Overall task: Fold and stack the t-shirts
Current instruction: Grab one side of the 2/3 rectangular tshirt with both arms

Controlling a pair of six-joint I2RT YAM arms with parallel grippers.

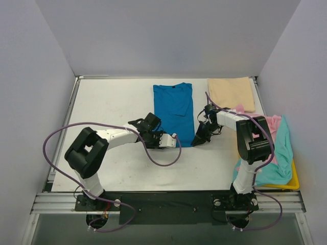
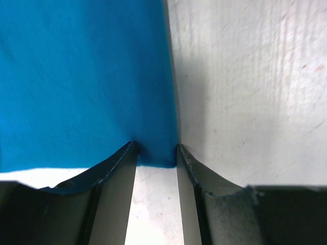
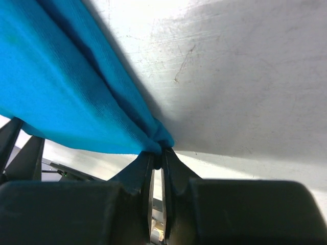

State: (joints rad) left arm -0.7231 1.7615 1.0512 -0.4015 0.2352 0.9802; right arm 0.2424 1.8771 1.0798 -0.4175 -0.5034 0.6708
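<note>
The bright blue t-shirt point(image 1: 173, 109) lies folded lengthwise at the middle back of the table. My left gripper point(image 1: 172, 141) is at its near left corner. In the left wrist view the jaws point(image 2: 156, 153) stand open with the shirt's corner point(image 2: 87, 76) flat between the tips. My right gripper point(image 1: 197, 141) is shut on the shirt's near right corner, and the cloth point(image 3: 76, 102) bunches at its tips point(image 3: 158, 153). The beige t-shirt point(image 1: 231, 93) lies folded at the back right. The pink t-shirt point(image 1: 275, 122) and the teal t-shirt point(image 1: 278, 153) lie crumpled at the right.
A yellow tray point(image 1: 292, 182) holds the pink and teal shirts at the right edge. Grey walls enclose the table on three sides. Purple cables loop from both arms over the near part of the table point(image 1: 112, 102).
</note>
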